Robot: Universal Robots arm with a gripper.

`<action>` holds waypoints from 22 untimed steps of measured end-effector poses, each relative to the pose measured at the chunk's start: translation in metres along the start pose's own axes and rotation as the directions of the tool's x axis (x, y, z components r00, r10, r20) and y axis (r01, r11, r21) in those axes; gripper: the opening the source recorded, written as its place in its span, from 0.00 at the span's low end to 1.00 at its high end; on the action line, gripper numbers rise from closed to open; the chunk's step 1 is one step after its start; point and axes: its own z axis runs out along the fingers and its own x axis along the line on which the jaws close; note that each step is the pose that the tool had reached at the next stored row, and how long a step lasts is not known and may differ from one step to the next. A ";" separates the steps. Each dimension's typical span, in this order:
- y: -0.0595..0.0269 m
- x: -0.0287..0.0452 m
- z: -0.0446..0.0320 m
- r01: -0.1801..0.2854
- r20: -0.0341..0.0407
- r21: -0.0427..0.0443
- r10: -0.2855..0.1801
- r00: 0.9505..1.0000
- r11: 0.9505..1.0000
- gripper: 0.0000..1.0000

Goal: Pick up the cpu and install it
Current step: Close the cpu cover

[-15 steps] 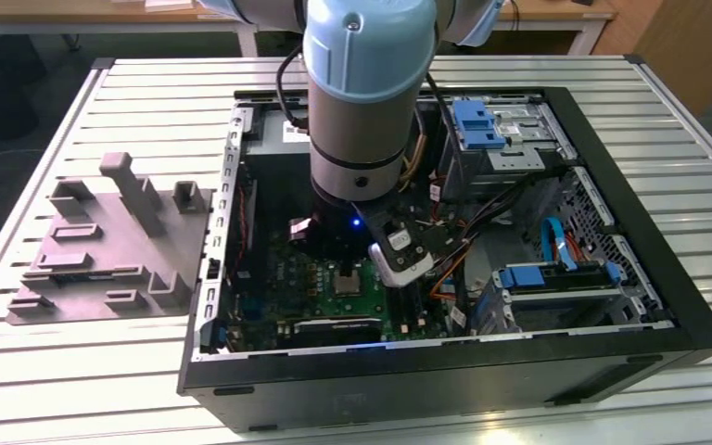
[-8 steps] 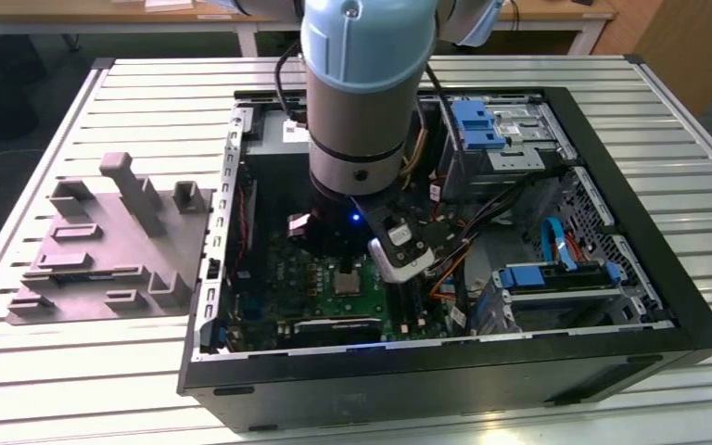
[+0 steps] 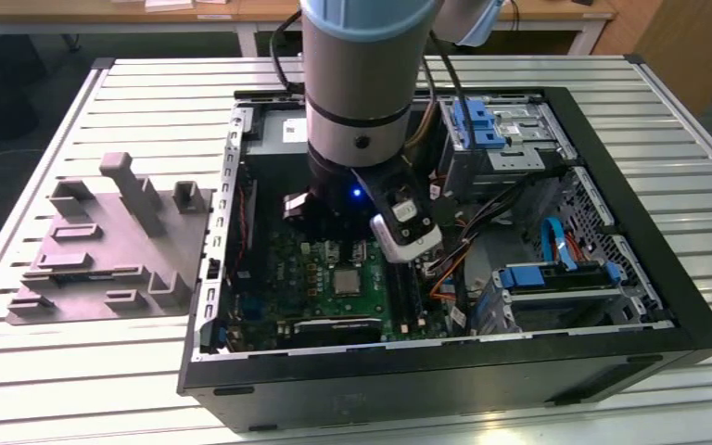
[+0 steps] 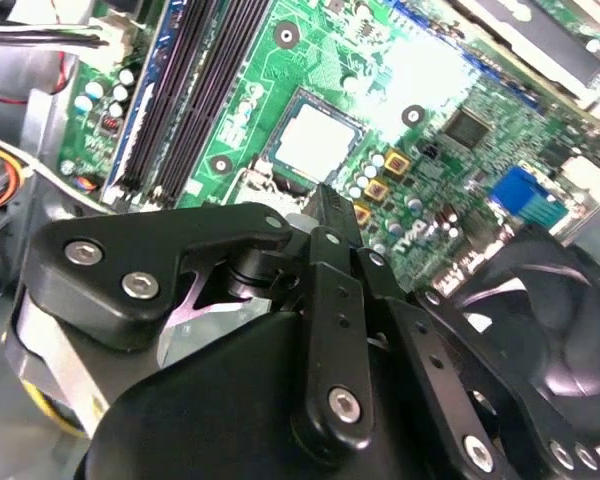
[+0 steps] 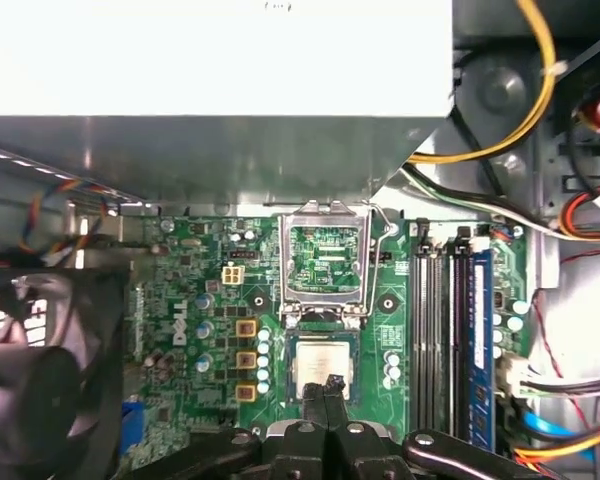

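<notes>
Green circuit board carries flat, square, silvery cpu.

Fan (black, blurred) cut off at edge

Open black computer case lying on a slatted metal table. Inside: green motherboard with dark memory slots, a black fan, and coloured cables. A grey moulded fixture rests on the table toward the exterior view's left.

cpu apparently seated in the board, beside the memory slots.
</notes>
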 end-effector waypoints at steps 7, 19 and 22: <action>0.0001 -0.0006 -0.0024 0.000 -0.001 -0.001 0.000 1.000 1.000 0.11; 0.0002 -0.0072 -0.0026 -0.001 -0.018 -0.011 0.000 1.000 1.000 0.11; 0.0002 -0.0073 -0.0026 -0.001 -0.018 -0.011 0.000 1.000 1.000 0.11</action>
